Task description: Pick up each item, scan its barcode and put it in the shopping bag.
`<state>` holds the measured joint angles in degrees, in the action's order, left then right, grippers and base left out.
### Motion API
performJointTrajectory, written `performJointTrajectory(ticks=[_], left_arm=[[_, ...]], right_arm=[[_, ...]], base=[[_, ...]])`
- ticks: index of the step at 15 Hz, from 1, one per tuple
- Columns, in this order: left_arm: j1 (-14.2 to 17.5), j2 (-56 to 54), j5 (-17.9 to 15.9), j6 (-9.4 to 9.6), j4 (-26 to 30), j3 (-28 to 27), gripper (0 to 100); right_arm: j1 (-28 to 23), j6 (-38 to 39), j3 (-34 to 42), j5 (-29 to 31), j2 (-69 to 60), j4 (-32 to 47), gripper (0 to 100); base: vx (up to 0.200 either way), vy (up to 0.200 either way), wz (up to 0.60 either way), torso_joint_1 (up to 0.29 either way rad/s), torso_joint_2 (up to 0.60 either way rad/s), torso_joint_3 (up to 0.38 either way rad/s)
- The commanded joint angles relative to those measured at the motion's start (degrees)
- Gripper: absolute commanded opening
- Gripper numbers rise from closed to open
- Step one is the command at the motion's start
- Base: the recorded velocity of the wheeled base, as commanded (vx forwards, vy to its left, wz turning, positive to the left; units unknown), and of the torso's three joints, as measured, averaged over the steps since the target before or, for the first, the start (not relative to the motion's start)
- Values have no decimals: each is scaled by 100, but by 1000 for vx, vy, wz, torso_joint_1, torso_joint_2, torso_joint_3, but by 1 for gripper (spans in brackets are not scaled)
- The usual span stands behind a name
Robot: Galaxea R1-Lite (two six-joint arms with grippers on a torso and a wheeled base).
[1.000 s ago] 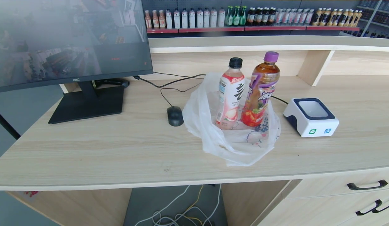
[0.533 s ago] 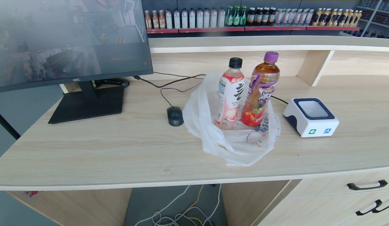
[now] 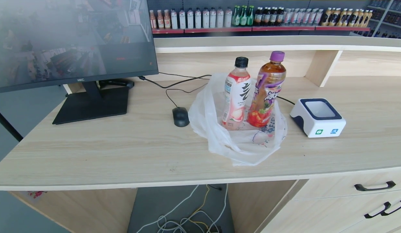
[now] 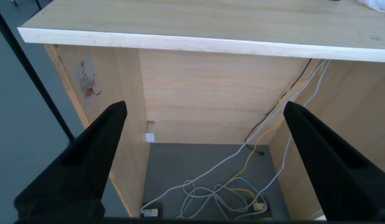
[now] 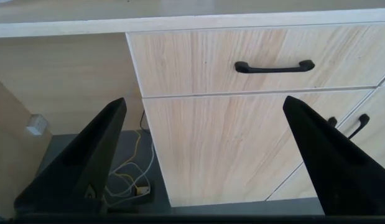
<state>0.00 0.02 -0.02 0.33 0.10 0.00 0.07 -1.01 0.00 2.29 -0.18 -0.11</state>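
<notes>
While nothing is gripped, the left gripper [image 4: 204, 106] is held low before the counter [image 3: 122, 152] kneehole, fingers spread and empty. Monitor [image 3: 74, 42]: set far left. Mouse [image 3: 181, 116]: placed between monitor stand and shopping bag [image 3: 242, 149]. Bag: laid open on the counter, so items can be dropped in. Pink bottle [image 3: 236, 94], purple-capped tea bottle [image 3: 266, 90]: stood upright together inside it, judged packed. Scanner [image 3: 317, 118]: kept just beside the bag, window upward, for short transfers. Right gripper [image 5: 204, 99]: parked before the drawers [image 5: 273, 65], likewise spread.
</notes>
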Motion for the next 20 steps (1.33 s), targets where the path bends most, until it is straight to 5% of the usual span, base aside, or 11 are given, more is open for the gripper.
performJointTrajectory(ticks=[1, 13, 20], left_arm=[[0, -2, 2, 2, -1, 0, 100], [0, 6, 2, -42, -1, 0, 100], [0, 6, 2, -42, -1, 0, 100]], right_arm=[[1, -4, 0, -1, 18, 2, 100], [1, -4, 0, -1, 18, -7, 100], [1, -13, 0, -1, 18, -7, 100]], base=[[0, 0, 0, 0, 0, 0], [-50, 0, 0, 1, 2, 1], [0, -200, 0, -4, 5, 3]])
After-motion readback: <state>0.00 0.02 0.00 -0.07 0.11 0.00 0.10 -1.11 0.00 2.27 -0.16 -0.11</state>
